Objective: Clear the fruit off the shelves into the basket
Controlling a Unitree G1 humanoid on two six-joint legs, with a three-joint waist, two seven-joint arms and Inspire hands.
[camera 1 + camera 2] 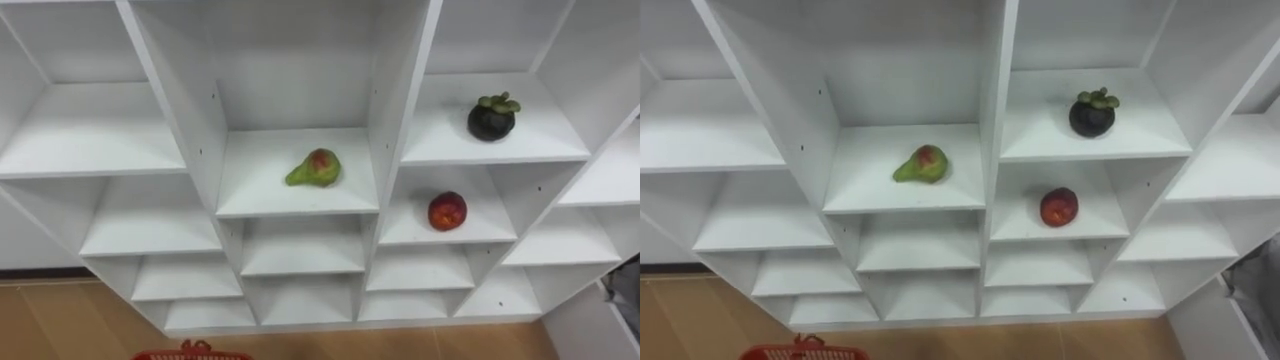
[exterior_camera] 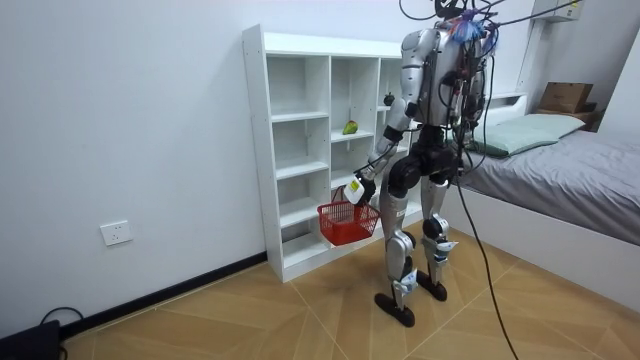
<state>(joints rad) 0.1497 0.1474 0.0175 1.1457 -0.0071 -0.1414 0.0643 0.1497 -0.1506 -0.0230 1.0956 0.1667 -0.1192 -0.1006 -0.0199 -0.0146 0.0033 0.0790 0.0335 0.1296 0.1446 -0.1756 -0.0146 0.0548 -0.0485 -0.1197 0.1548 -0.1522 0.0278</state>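
Closet (image 1: 398, 100), white, open compartments; I stood facing it.
Pear (image 1: 316, 168): middle column, right of its shelf's centre, nearer the front edge.
Mangosteen (image 1: 492, 118): right column, about midway across its shelf.
Red round fruit (image 1: 447, 211): shelf directly below, near the front edge.
Basket (image 2: 347, 222): red; hung from my left hand (image 2: 356, 190), whose fingers were curled on the handle.
Advised: take the pear first, round its body; hold the basket level beneath that shelf's front edge.

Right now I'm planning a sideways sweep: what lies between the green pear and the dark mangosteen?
A white upright divider separates the pear from the mangosteen; they sit in neighbouring compartments, as both eye views show.
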